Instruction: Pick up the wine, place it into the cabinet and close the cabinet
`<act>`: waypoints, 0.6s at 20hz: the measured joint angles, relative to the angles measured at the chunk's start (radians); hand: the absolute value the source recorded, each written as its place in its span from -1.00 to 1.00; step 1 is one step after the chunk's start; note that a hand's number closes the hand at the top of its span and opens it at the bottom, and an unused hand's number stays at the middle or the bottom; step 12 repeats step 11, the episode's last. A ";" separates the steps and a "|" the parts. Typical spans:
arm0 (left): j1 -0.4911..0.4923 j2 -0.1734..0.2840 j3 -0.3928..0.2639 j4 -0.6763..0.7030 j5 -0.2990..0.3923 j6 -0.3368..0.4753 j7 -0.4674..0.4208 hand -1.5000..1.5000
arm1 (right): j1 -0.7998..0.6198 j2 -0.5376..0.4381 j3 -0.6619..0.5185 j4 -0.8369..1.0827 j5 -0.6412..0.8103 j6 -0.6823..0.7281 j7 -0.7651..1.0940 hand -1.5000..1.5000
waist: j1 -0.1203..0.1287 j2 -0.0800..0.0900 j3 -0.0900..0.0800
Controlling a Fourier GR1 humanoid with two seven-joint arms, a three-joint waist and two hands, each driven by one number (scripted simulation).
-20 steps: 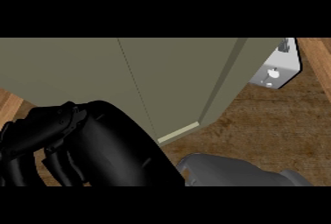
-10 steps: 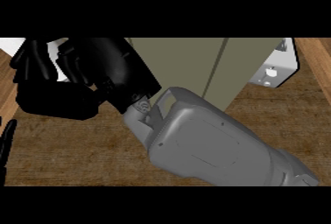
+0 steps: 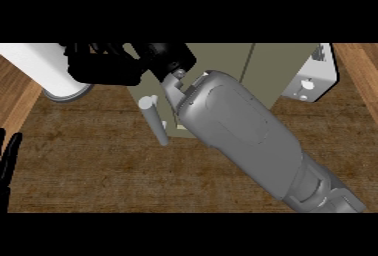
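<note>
I count one pale grey-green cabinet at the far middle of the brown wooden counter, with one light grey bar handle standing off its near left face and one separate white appliance with knobs by its right side. My one grey right forearm crosses from near right to far left. Its black right hand is at the cabinet, not holding the white cylinder with a grey rimmed end, too big to be the wine, which stands behind it at the far left beside the cabinet. My left hand shows at the left edge, fingers straight.
</note>
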 measured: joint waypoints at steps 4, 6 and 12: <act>-0.001 0.000 0.017 -0.001 0.011 -0.017 0.015 -1.00 | 0.004 -0.013 -0.015 0.035 0.002 0.053 -0.057 1.00 | 0.006 -0.009 -0.004; -0.013 0.001 0.030 0.008 0.018 -0.022 0.024 -1.00 | 0.007 -0.021 -0.012 0.047 0.013 0.073 -0.084 1.00 | 0.007 -0.013 -0.005; -0.027 -0.002 0.034 0.021 0.016 -0.030 0.033 -1.00 | 0.012 -0.046 -0.003 0.072 0.048 0.106 -0.146 1.00 | 0.010 -0.020 -0.005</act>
